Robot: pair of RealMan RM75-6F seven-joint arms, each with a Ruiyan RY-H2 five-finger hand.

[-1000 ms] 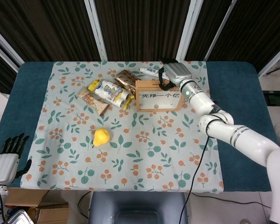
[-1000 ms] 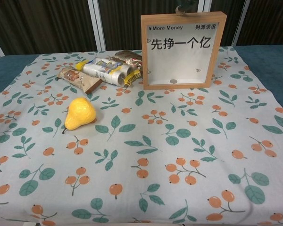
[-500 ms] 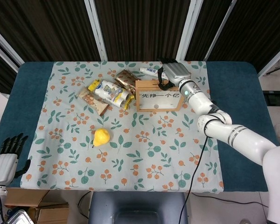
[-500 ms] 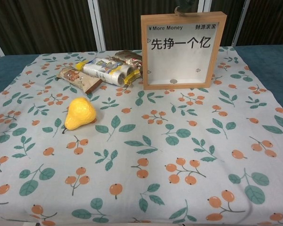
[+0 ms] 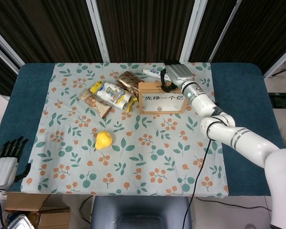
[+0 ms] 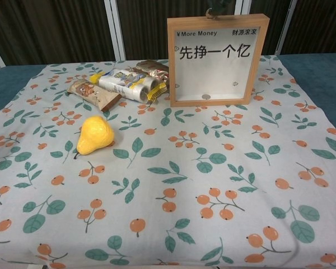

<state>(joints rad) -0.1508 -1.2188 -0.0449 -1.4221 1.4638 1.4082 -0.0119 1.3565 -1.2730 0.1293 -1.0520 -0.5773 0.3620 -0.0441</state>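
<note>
Our right hand (image 5: 177, 72) is up at the far side of the table, sitting over the top back edge of the upright wooden money-box frame w/ white front and Chinese lettering (image 5: 162, 97). Fingers (image 5: 168, 85) are at the frame's top rail; we can't tell if they actually touch it, or if they grip anything there. In the chest view a fingertip or two peeks over the frame (image 6: 215, 59).

The frame stands on the leaf-and-berry print tablecloth (image 5: 148, 157), right of centre toward the back. Just behind it, beside the hand, lies a small white tube (image 5: 153, 73).

Left of the frame there's a pile of snack packs: a white-yellow-blue crinkly packet (image 5: 113, 94), a brown wrapped bar (image 5: 95, 103) and a brown foil pouch (image 5: 129, 80), all touching or overlapping. A yellow pear-shaped toy fruit (image 5: 103, 140) lies alone nearer us, well apart.

Our left hand (image 5: 6, 162) hangs off the table's near-left corner, fingers spread, holding nothing.
</note>
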